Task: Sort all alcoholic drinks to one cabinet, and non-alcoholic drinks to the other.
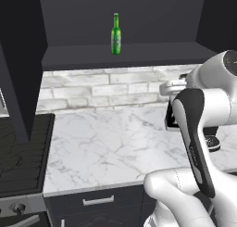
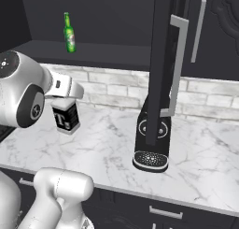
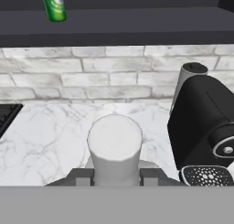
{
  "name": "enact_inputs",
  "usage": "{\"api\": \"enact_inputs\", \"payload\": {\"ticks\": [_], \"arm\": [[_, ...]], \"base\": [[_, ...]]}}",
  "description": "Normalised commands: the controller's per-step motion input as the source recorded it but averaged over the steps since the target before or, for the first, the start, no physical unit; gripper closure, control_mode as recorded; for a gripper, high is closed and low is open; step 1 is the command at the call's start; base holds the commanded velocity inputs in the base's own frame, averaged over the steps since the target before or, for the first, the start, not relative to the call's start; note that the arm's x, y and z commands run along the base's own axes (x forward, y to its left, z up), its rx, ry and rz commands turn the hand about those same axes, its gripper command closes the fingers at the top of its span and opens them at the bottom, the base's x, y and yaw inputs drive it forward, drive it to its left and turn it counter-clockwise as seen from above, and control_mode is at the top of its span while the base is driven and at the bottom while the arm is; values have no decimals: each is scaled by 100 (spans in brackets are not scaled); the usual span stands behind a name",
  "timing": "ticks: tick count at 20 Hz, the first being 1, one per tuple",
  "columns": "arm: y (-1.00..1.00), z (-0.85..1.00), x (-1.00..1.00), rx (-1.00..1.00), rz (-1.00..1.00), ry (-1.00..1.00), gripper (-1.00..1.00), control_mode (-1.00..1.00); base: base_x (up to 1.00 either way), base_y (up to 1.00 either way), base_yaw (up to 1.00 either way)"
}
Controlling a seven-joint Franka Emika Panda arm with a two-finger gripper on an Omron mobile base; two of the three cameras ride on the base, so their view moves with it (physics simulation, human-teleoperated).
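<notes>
My gripper (image 3: 115,175) is shut on the neck of the squat pale bottle (image 2: 66,117) with a black label and a white letter. The bottle hangs upright under the hand over the left part of the marble counter (image 2: 107,153). Its round pale cap (image 3: 114,138) sits between the two fingers (image 3: 83,175). The slim green beer bottle (image 1: 115,34) stands upright on the shelf of the open dark cabinet (image 1: 129,54), above and to the left of the hand. A second dark cabinet (image 2: 214,32) on the right is closed.
A black coffee machine (image 2: 151,139) stands on the counter right of the held bottle, with a pale cylinder with a dark top (image 3: 188,81) behind it. The open cabinet doors (image 2: 163,60) (image 1: 18,59) hang out over the counter. A stove (image 1: 23,152) lies left.
</notes>
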Motion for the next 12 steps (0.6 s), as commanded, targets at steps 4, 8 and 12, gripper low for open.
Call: {"api": "enact_inputs", "payload": {"ticks": [4,8,12], "arm": [[-7,16,0,0,0,-6,100,-100],[-4,17,0,0,0,-5,100,-100],[0,18,0,0,0,-2,100,-100]], "base": [[0,0,0],[0,0,0],[0,0,0]]}}
